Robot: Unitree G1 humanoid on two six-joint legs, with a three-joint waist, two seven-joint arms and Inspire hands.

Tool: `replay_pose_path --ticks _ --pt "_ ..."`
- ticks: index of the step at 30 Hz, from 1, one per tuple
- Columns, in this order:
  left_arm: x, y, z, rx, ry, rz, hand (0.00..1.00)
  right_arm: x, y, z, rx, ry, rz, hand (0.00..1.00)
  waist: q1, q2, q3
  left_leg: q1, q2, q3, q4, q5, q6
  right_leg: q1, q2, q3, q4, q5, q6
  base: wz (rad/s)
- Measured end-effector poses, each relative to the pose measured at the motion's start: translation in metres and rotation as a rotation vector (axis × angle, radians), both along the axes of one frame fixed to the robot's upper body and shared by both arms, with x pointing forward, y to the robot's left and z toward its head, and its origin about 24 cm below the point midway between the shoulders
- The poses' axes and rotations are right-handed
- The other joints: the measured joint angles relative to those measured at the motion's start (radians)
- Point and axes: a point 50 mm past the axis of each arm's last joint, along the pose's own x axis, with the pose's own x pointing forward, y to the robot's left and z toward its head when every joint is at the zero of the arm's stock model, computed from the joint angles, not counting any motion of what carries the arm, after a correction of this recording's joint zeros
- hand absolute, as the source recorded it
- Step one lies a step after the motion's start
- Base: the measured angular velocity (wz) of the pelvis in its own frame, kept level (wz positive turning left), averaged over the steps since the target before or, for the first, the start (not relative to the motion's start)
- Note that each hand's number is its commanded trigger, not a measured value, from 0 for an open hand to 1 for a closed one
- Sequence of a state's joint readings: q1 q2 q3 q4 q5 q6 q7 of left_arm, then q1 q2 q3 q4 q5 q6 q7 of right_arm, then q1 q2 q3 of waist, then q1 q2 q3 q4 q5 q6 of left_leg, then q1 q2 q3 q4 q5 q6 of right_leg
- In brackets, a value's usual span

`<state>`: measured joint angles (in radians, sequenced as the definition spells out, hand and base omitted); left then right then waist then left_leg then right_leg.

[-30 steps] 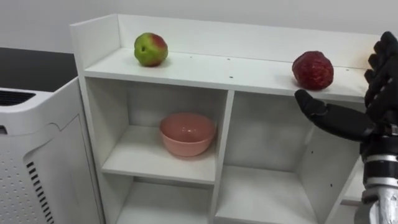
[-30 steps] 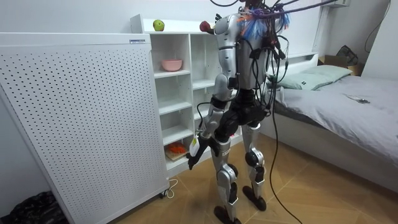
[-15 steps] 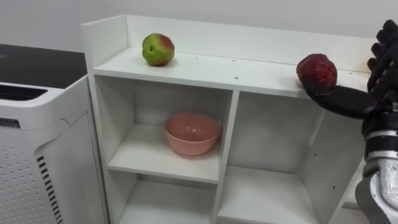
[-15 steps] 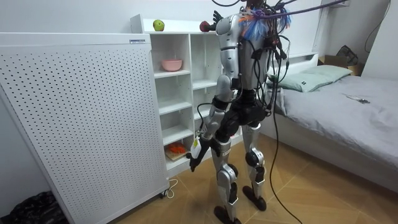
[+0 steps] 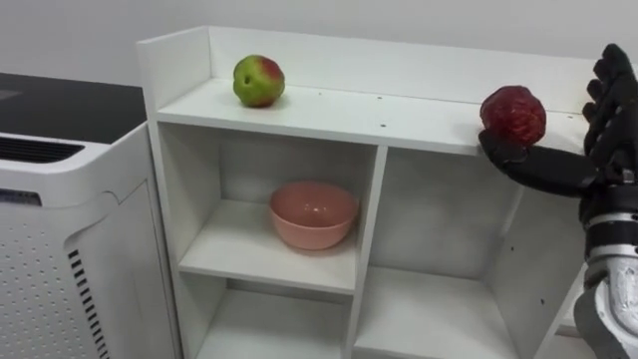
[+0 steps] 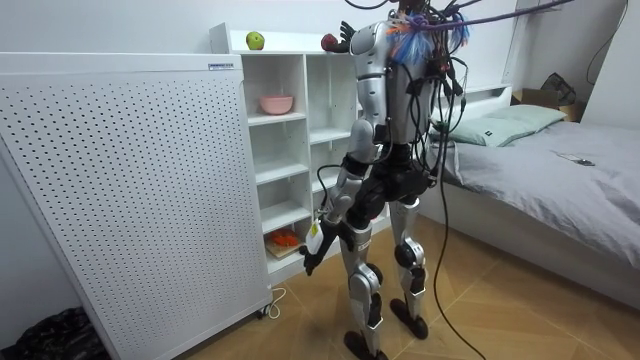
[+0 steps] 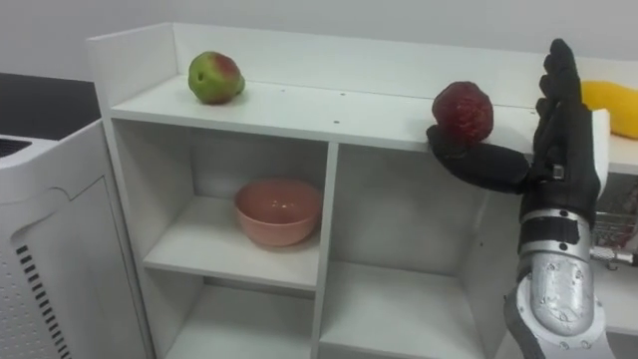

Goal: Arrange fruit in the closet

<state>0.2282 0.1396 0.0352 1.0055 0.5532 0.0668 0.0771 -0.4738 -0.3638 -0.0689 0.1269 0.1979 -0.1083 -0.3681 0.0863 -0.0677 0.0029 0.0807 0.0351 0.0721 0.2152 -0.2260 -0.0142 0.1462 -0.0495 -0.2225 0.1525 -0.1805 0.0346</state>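
We judge the task to be partly done. On top of the closet (image 5: 369,113) an apple (image 5: 259,81) lies at the left, and a red fruit (image 5: 513,113) sits at the right, close to the front edge. The right hand (image 5: 603,140) is at this red fruit. Its fingers are straight and point upward and clasp nothing. The stretched thumb lies at the fruit's lower front and seems to touch it. So the fruit rests on the board, not in the hand. Whether the hand will take it or push it we cannot say. In the right eye view a yellow fruit (image 7: 610,106) lies on the same board, behind the hand. In our opinion, what is left is to bring the fruits to their final places, but the task does not name these places.

Some things are hard to read. The yellow fruit is cut off by the picture edge and partly covered by the hand. A bowl (image 5: 313,213) stands in the upper left compartment, and we cannot see into it. The closet's right part is cut off too. In the room view the left hand (image 6: 311,248) hangs low beside the thigh, and we cannot tell how its fingers are. On a low shelf lies an orange thing (image 6: 285,239), too small to name. A white unit (image 5: 60,229) stands just beside the closet, on the left.
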Motion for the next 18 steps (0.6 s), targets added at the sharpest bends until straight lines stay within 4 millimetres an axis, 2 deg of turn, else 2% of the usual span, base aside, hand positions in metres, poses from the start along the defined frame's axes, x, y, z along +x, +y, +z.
replay_pose_path --ticks 4,6,12,18 --pt "-0.001 0.003 0.001 0.003 0.005 -0.002 0.00 0.002 -0.003 -0.004 -0.013 0.027 0.002 0.00 -0.001 -0.012 0.0018 0.001 -0.001 -0.004 -0.001 0.001 0.000 0.003 0.000 -0.001 0.000 0.000 0.000 0.00" --pt "-0.001 0.005 0.001 0.003 0.010 -0.005 0.00 0.003 -0.004 -0.006 -0.019 0.039 0.003 0.00 -0.001 -0.023 0.0065 0.001 -0.001 -0.005 0.000 0.002 -0.001 0.007 0.000 -0.001 0.000 0.000 0.000 0.00" --pt "-0.002 0.010 0.002 -0.001 0.030 -0.006 0.00 0.007 -0.007 -0.008 -0.044 0.074 0.029 0.00 -0.001 -0.041 0.0038 -0.003 -0.001 -0.007 0.003 0.003 0.000 0.007 -0.001 -0.010 0.000 0.000 0.000 0.00" --pt "-0.003 0.011 0.002 -0.014 0.046 -0.007 0.00 0.008 -0.005 -0.007 -0.053 0.079 0.047 0.00 0.000 -0.049 0.0020 -0.005 -0.001 -0.009 0.004 0.002 0.000 0.006 -0.003 -0.027 0.000 0.000 0.000 0.01"
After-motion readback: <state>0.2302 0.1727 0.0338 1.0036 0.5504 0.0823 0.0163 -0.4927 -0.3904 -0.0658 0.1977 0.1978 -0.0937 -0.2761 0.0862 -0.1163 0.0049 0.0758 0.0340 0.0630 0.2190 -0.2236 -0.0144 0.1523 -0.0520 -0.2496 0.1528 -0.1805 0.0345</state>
